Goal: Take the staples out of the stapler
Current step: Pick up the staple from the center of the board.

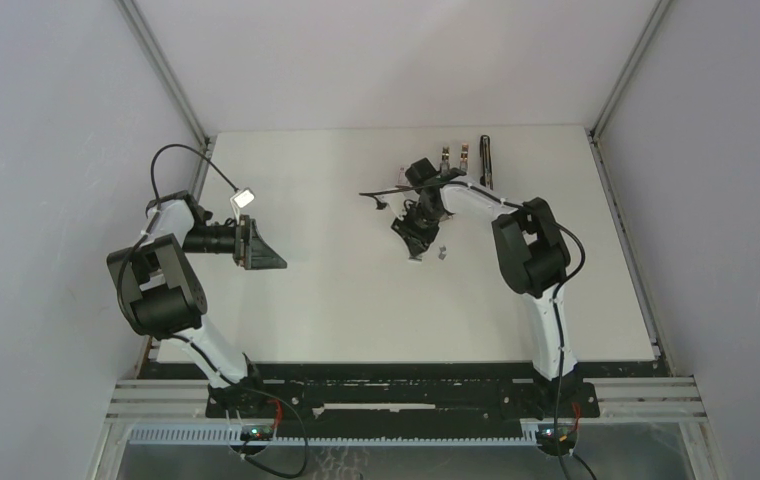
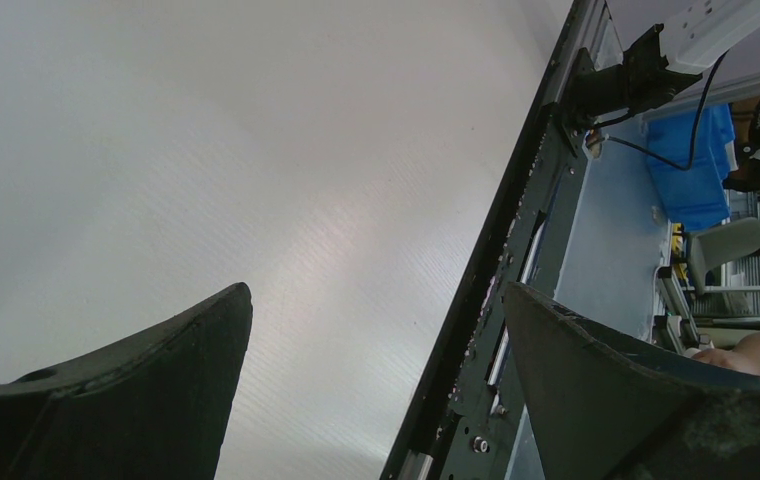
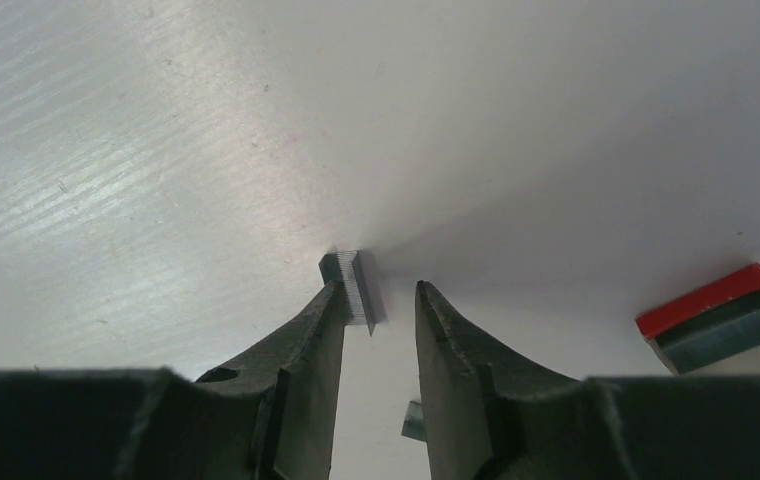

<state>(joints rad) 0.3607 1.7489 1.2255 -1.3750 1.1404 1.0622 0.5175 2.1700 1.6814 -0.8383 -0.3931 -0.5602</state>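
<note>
Right gripper (image 3: 378, 287): fingers (image 3: 301, 360) part-spread, pinching nothing. A short silvery-grey strip of staples (image 3: 358, 287) lies against one fingertip's inner face, the other tip just clear. A good grip would probably close squarely across the strip, tips low to the white table (image 3: 156, 150). The slim black stapler (image 1: 485, 160) lies well beyond the fingers. Arm stretched forward, wrist bent down; left gripper (image 2: 376, 290) wide-spread, empty.

L gripper (image 2: 376, 290) fingers (image 2: 136, 400) spread wide over white table (image 2: 206, 150), dark edge rail (image 2: 501, 250) on the rt.
</note>
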